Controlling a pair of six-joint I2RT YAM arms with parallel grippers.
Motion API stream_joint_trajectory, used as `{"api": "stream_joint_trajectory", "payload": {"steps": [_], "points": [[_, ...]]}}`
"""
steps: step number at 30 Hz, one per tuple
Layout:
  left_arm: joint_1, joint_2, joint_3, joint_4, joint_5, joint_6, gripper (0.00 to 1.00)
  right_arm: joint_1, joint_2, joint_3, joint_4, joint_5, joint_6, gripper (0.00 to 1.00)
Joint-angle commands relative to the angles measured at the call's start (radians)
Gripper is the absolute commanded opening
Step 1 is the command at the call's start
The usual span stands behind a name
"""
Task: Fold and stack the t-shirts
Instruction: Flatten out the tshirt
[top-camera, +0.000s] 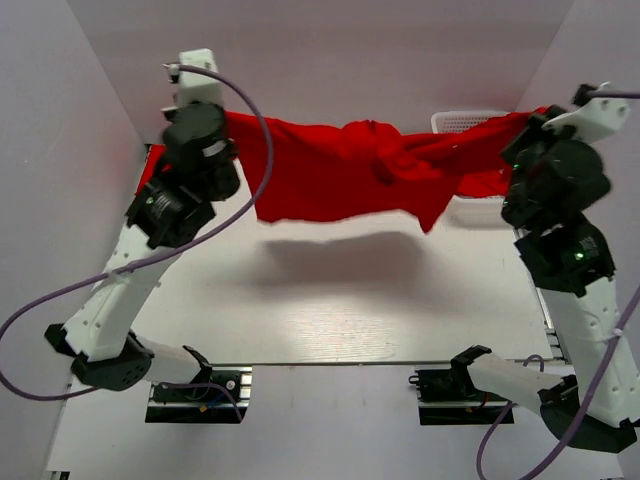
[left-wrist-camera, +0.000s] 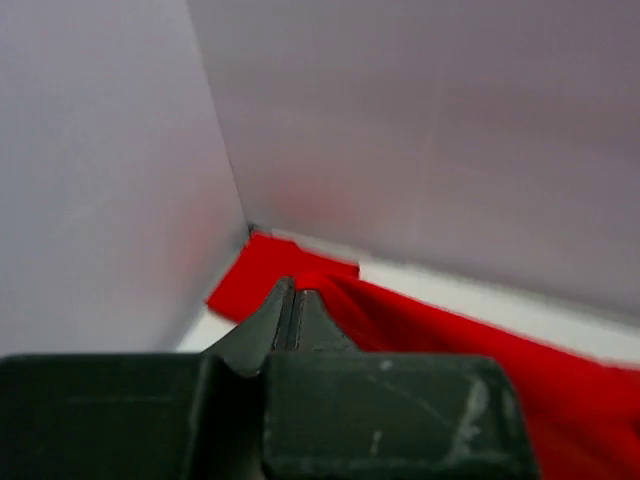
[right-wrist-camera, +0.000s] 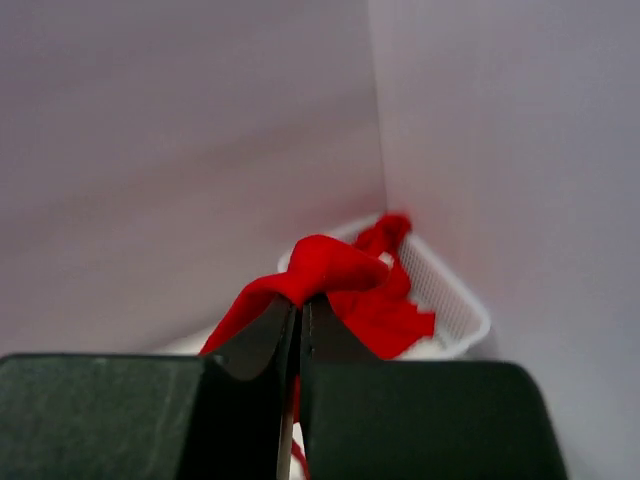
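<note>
Both arms are up high, and between them hangs a red t-shirt (top-camera: 340, 170), stretched like washing on a line across the far half of the table (top-camera: 350, 320). It hangs clear of the surface, lower hem loose, and its shadow (top-camera: 340, 255) lies on the pale top underneath. The cloth bunches into a twisted lump near the middle and trails lower on the right of it.

The left gripper (left-wrist-camera: 297, 292) has its fingers pressed together on one end of the t-shirt. From its wrist you see red fabric pinched right at the tips and running off to the lower right. The right gripper (right-wrist-camera: 300, 300) is clamped on the other end the same way, with a fold of red humped over the ends of its dark fingers.

Past the left gripper, in the far left corner where the two walls meet, a flat red piece (left-wrist-camera: 262, 272) lies on the table (the same red as the hanging t-shirt; whether it is folded I cannot tell).

In the far right corner sits a white lattice basket (right-wrist-camera: 450, 295), with more red fabric (right-wrist-camera: 392, 315) heaped inside and one bit poking up at its far rim.
</note>
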Motion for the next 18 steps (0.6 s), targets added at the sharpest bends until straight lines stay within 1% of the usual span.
{"api": "stream_joint_trajectory", "payload": {"steps": [1, 2, 4, 6, 11, 15, 16, 18], "points": [[-0.003, -0.146, 0.009, 0.438, -0.095, 0.372, 0.00, -0.001, 0.000, 0.161, 0.147, 0.089, -0.245, 0.00], [-0.012, -0.156, 0.018, 0.475, -0.106, 0.453, 0.00, -0.001, 0.003, 0.178, 0.157, 0.095, -0.266, 0.00], [-0.012, -0.167, 0.050, 0.490, -0.106, 0.495, 0.00, -0.001, -0.004, 0.199, 0.195, 0.107, -0.336, 0.00], [-0.012, -0.176, 0.075, 0.490, -0.106, 0.526, 0.00, 0.001, -0.016, 0.241, 0.216, 0.101, -0.353, 0.00], [-0.012, -0.236, 0.086, 0.466, -0.072, 0.526, 0.00, 0.002, -0.056, 0.287, 0.233, 0.072, -0.393, 0.00], [-0.012, -0.236, 0.086, 0.432, -0.072, 0.526, 0.00, 0.004, -0.047, 0.288, 0.184, 0.066, -0.376, 0.00], [-0.012, -0.236, 0.043, 0.432, -0.072, 0.526, 0.00, 0.002, -0.041, 0.284, 0.168, 0.064, -0.361, 0.00], [-0.012, -0.236, -0.007, 0.443, -0.082, 0.506, 0.00, 0.002, -0.032, 0.208, 0.177, 0.081, -0.350, 0.00]]}}
